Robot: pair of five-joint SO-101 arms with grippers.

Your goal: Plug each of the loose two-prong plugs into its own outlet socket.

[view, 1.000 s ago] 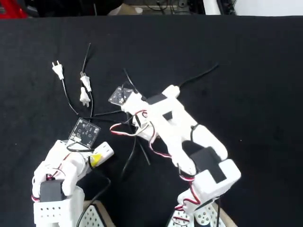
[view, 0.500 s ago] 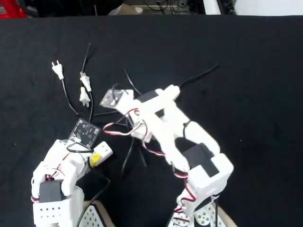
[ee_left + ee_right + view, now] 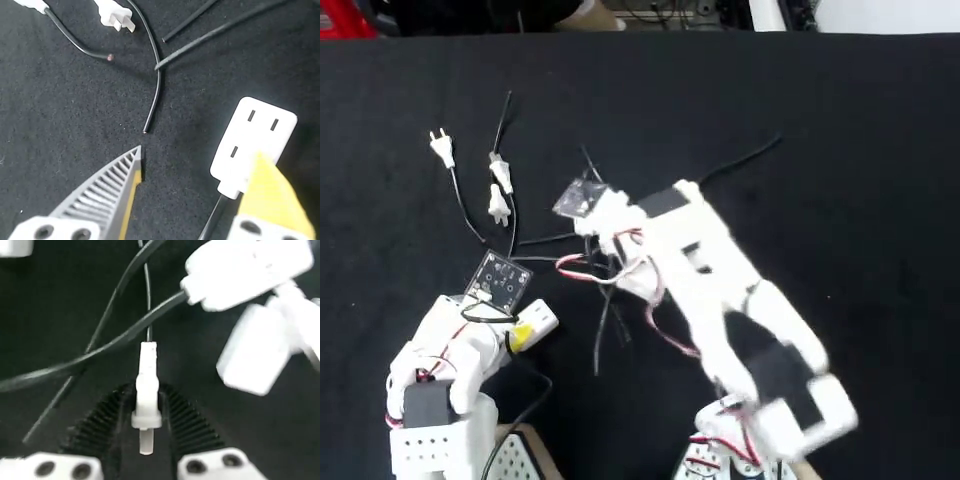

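Three loose white two-prong plugs (image 3: 442, 148), (image 3: 501, 173), (image 3: 498, 207) lie on the black cloth at the far left. In the left wrist view one plug (image 3: 117, 15) lies ahead, and a white outlet socket (image 3: 252, 137) rests against my yellow finger. My left gripper (image 3: 195, 165) is open with bare cloth between its fingers; from above it is beside that socket (image 3: 538, 322). My right gripper (image 3: 147, 410) is shut on a white plug (image 3: 146, 390), prongs toward the wrist, cord trailing ahead. White outlet blocks (image 3: 250, 265), (image 3: 255, 355) lie just beyond it.
Several black cords (image 3: 605, 320) cross the cloth between the two arms, and one reaches out to the far right (image 3: 740, 160). A cut cord end (image 3: 150, 115) lies ahead of the left gripper. The right arm (image 3: 720, 290) spans the table's middle.
The right arm's head swung left, then back to the right and slightly away, and its elbow moved right. The cords under it shifted. The left arm stayed still.
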